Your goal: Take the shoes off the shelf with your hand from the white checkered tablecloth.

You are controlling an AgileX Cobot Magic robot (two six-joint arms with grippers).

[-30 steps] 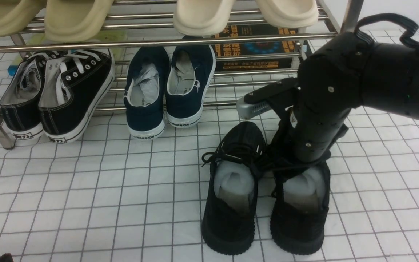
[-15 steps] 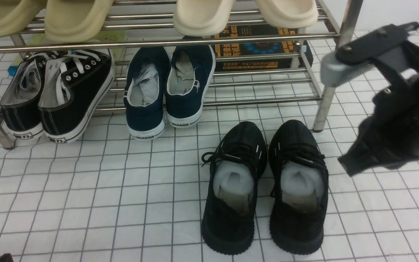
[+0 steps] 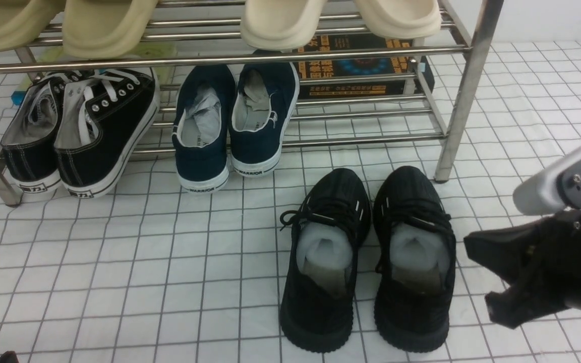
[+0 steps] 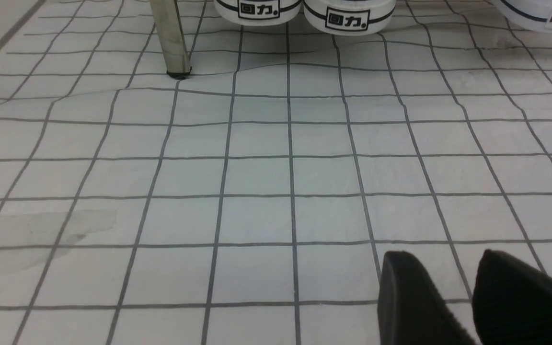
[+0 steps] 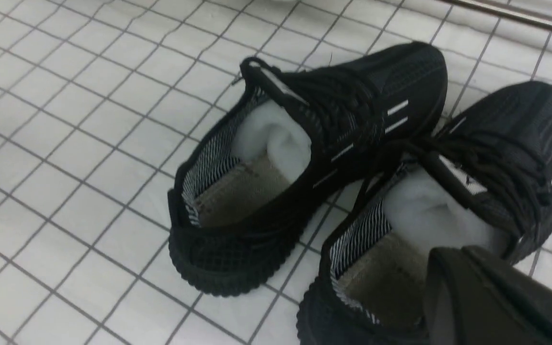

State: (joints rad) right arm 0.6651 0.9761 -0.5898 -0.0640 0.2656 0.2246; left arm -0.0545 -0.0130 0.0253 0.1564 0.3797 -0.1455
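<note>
The black sneakers [image 3: 321, 282] sit upright on the checkered tablecloth [image 3: 139, 282], in front of the rack [image 3: 464, 101], side by side with toes pointing toward it. The right fingers [image 5: 448, 268] are closed together, holding nothing, well in front of the rack. The left fingers [image 4: 419, 287], also in front of the rack, stand slightly apart, a narrow gap between them. Navy slip-ons [image 3: 202, 136] rest on the rack's lower tier.

Sneakers [image 3: 321, 312] all blk w/ wht dashes, slip-ons [image 3: 202, 161] navy w/ wht soles, cloth [image 3: 119, 282] wht w/ dk grid.
</note>
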